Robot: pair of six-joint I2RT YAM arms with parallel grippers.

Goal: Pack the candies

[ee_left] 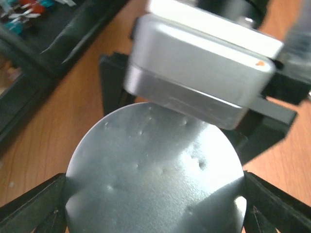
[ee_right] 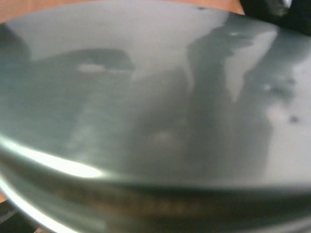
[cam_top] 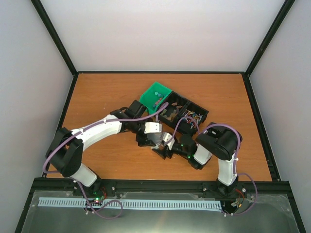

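filling the right wrist view, a round metal tin [ee_right: 146, 121] sits blurred and so close that the right hand [cam_top: 162, 148] shows none of its fingers; i cannot tell whether that hand is spread or gripping. left hand [ee_left: 153, 196] pinches what looks like the same tin across its rim, one finger at each side, flat face toward its camera. candies [cam_top: 156, 102] lie loose in the green bin [cam_top: 148, 93] toward the far side of the bench [cam_top: 107, 92], apart from both hands. i judge them light, hard and apt to roll or scatter, so best taken as a small cluster off the top of the heap. they are chunky bits, with no long axis or heading readable at this size.
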